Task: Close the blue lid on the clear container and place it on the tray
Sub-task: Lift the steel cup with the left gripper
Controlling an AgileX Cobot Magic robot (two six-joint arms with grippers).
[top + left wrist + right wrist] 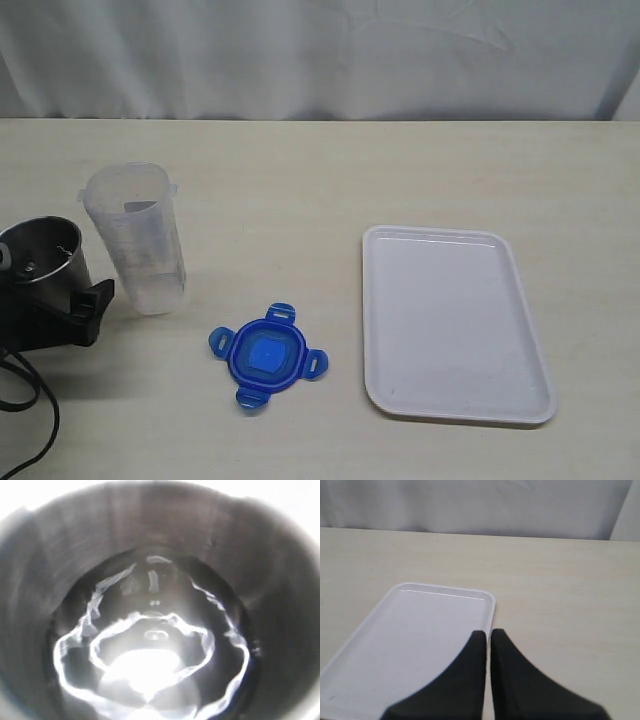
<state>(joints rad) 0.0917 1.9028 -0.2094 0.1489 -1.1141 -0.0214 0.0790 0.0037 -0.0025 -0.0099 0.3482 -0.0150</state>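
Cup [165,535] swamps left wrist view, left gripper [70,312] grip unreadable; right gripper [488,641] fingers together near tray [410,625], three o'clock of lid [268,356].

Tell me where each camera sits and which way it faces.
Exterior: raised, looking down across the table at the clear container, blue lid and tray; a black piece of the left arm shows.
Left wrist: looks straight into the steel cup; no claw visible.
Right wrist: behind the shut right claw, facing the tray, which the exterior also shows.
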